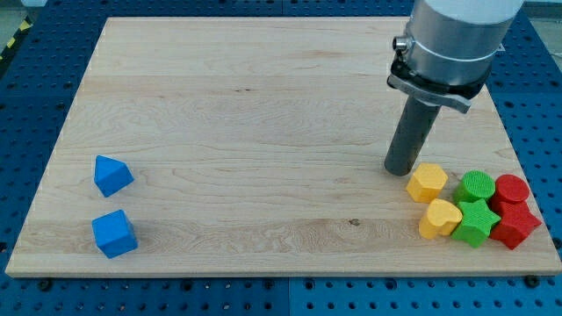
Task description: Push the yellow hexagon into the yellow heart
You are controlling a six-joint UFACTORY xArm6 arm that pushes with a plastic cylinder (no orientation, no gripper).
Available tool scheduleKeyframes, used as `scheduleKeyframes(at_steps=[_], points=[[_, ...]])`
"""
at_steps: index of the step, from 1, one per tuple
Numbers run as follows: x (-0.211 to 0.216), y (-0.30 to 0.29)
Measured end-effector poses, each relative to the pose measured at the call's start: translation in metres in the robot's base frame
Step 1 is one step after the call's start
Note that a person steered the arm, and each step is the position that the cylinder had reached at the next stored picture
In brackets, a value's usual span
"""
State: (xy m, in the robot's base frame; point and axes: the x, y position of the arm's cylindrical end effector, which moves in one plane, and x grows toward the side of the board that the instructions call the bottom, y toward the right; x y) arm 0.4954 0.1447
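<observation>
**Yellow hexagon just above yellow heart at the board's lower right**

Pale wooden board (pixel 263 132) lies on a blue perforated bench (pixel 26 88), and it fills most of the view.

Nearest the view's bottom, at the left, sits a blue cube-like block (pixel 114 233), with a second blue block (pixel 112 175), more wedge-like in shape, just above it; the two stand apart from each other and well apart from everything else.

Along the bottom right is a tight cluster. Its lower row runs, from left to right, yellow heart (pixel 439 219), green star (pixel 475 222) and a red block (pixel 515 226) whose shape looks star-like, though I cannot tell for sure. They appear to touch one another. Just above them, the upper row holds the yellow hexagon (pixel 428 183), a green round block (pixel 478 186) and a red round block (pixel 512 189). The yellow hexagon sits directly above the yellow heart, touching it or very nearly so.

Farther up, my tip (pixel 402 170) rests on the board just to the left of the yellow hexagon's upper edge, close beside it; whether it touches I cannot tell. The rod has no fingers and holds nothing. It rises into a grey cylindrical arm housing (pixel 457 35) at the view's top right.
</observation>
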Motion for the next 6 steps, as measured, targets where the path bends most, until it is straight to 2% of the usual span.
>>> scheduleKeyframes(at_steps=[2, 6], points=[[0.001, 0.025], [0.011, 0.025]])
